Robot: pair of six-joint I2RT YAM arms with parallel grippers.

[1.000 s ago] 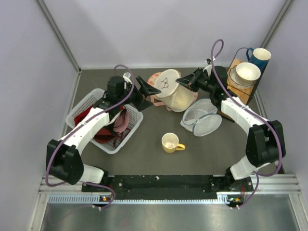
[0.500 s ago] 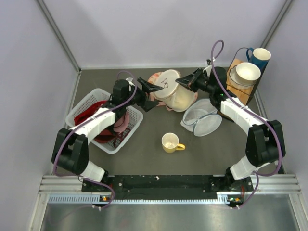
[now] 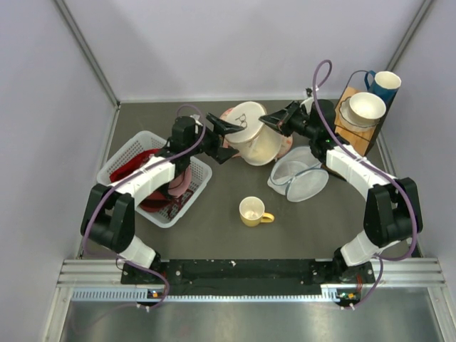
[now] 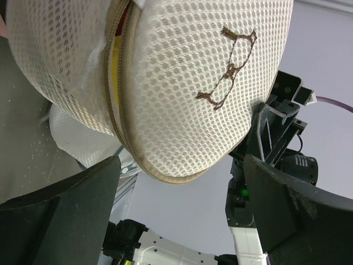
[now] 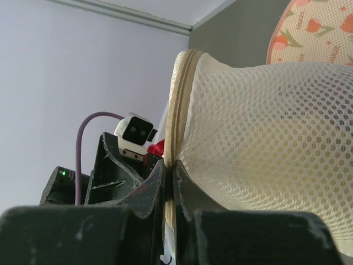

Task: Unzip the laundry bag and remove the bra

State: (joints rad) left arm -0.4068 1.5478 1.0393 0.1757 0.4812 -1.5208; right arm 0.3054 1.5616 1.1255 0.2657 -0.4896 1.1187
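The cream mesh laundry bag (image 3: 255,137) is held tilted off the table at the back centre, its black mark facing the left arm. My right gripper (image 3: 271,120) is shut on the bag's zipper rim (image 5: 175,110), with the jaws pinched together (image 5: 170,165). My left gripper (image 3: 228,141) is open, its fingers on either side of the bag's left edge without closing on it. In the left wrist view the bag (image 4: 182,72) fills the top, above the open gripper (image 4: 181,185). The bra is inside the bag. Only a yellow sliver (image 4: 114,77) shows by the zipper.
A white basket (image 3: 121,158) with red and pink garments stands at the left. A yellow mug (image 3: 251,211) sits front centre. A bluish-grey mesh pouch (image 3: 299,177) lies to the right, and a pink patterned pouch (image 3: 229,115) lies behind the bag. A wooden stand (image 3: 350,120) with a bowl and cup is at the back right.
My left gripper has shifted slightly beside the bag's left edge, staying open. The bag has tilted slightly. The right gripper keeps its hold.
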